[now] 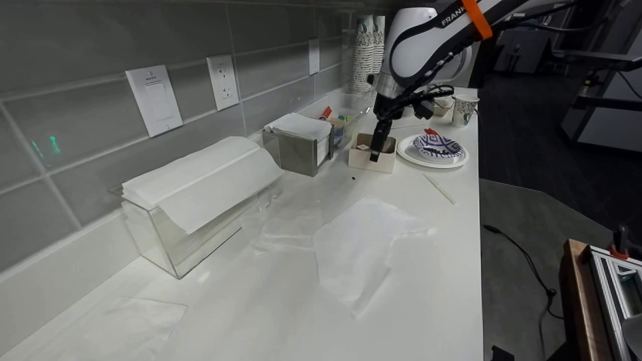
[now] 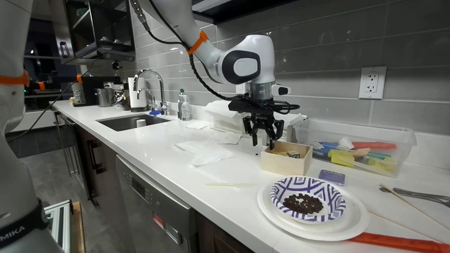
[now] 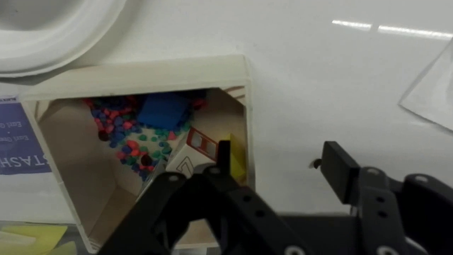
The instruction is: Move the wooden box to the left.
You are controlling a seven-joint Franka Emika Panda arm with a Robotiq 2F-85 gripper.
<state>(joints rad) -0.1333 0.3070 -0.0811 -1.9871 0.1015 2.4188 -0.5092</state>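
Observation:
The wooden box (image 2: pixel 280 166) is pale, open-topped and upright on the white counter. It also shows in an exterior view (image 1: pixel 368 163) and in the wrist view (image 3: pixel 141 78). It holds small coloured bits, a blue piece, a yellow piece and a small white and red carton (image 3: pixel 193 156). My gripper (image 3: pixel 279 159) is open and empty, pointing down at one wall of the box. One finger is over the inside of the box, the other outside that wall, with gaps between. How deep the inner finger reaches is unclear. The gripper shows in both exterior views (image 1: pixel 375 154) (image 2: pixel 263 141).
A plate (image 2: pixel 358 225) with a patterned bowl (image 2: pixel 334 207) stands near the box. A clear bin (image 2: pixel 404 140), a purple packet (image 2: pixel 332 176) and a grey napkin holder (image 1: pixel 297 151) are close by. Loose napkins (image 1: pixel 356 245) and a straw (image 1: pixel 440 189) lie on the counter.

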